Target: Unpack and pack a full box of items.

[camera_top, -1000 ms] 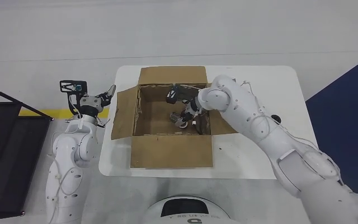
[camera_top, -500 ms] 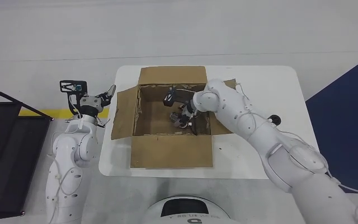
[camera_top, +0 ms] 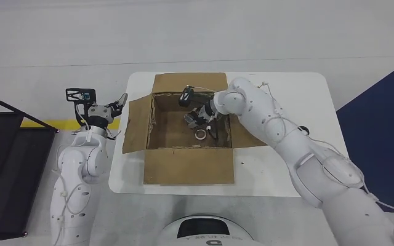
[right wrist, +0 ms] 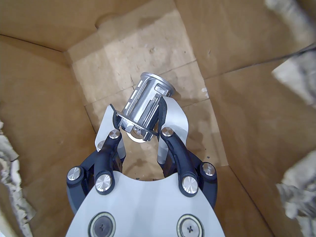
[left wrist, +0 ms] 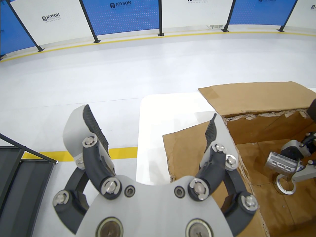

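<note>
Clamping one metal cylinder [right wrist: 150,92] inside one cardboard box [camera_top: 188,166], right end effector [right wrist: 138,110]; left end effector [left wrist: 149,113] apart.

Pale grey glossy floor [left wrist: 123,70], yellow painted stripe [left wrist: 124,152] across it. Blue and white perforated partition panels [left wrist: 118,8] on black posts [left wrist: 160,6]. White rounded-corner table [camera_top: 308,98]. Black metal rack [camera_top: 18,172] standing apart.

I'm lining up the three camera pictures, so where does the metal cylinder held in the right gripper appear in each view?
Top view: the metal cylinder sits inside the open cardboard box, at the right gripper.
Left wrist view: the cylinder is inside the box, beyond the open left gripper.
Right wrist view: the cylinder is clamped in the right gripper, above the box floor.
Shared landmark: the cardboard box.
</note>
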